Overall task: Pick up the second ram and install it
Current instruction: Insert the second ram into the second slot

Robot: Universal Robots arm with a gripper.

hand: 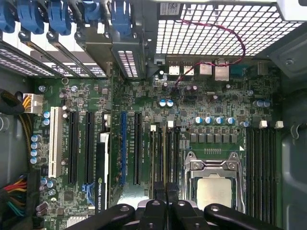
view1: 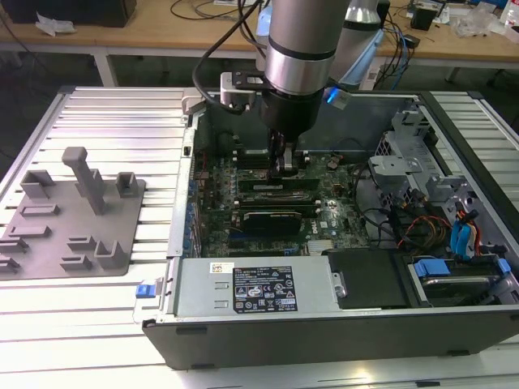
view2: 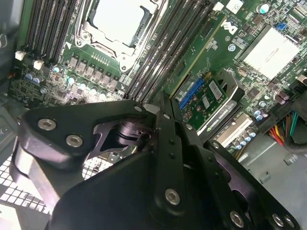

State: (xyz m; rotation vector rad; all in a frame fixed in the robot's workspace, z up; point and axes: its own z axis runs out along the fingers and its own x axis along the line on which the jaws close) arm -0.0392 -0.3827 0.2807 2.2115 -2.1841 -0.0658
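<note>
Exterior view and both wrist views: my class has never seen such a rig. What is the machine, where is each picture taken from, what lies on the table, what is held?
The machine is a robot arm ending in a claw. The exterior view is taken from off the arm: an open computer case lies on a slatted table, a grey plastic tray on that view's left. Both wrist views come from cameras on the arm, looking past the claw at the green motherboard. The claw is over the memory slots beside the processor socket. The thin strip under it, above the slots, is probably the second ram; it seems to be gripped.
</note>
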